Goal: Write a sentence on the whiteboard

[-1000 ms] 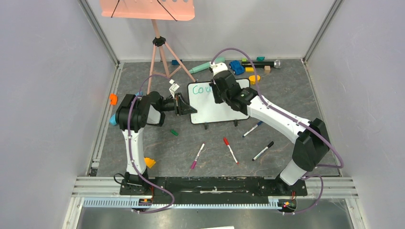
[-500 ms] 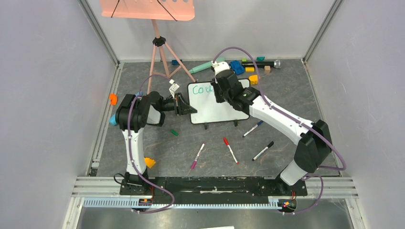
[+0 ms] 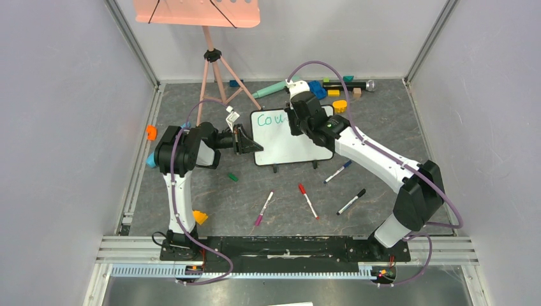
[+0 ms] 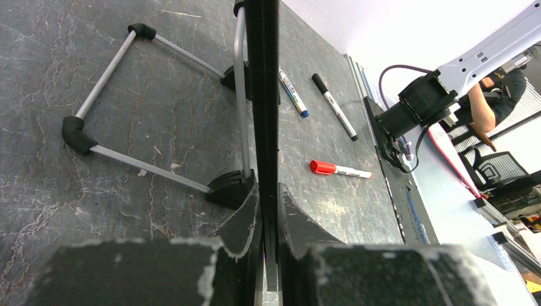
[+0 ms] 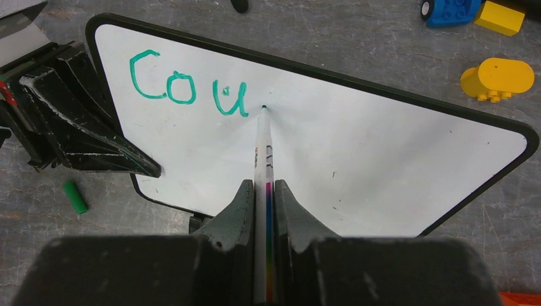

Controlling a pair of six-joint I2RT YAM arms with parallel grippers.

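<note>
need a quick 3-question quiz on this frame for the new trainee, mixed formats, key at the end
1. True or false: the left gripper is clamped on the edge of the whiteboard.
2. The teal letters written so far read: A) Cou B) Courage C) Lead
3. How many loose markers lie on the table in front of the board?

Key: 1 true; 2 A; 3 four.
</note>
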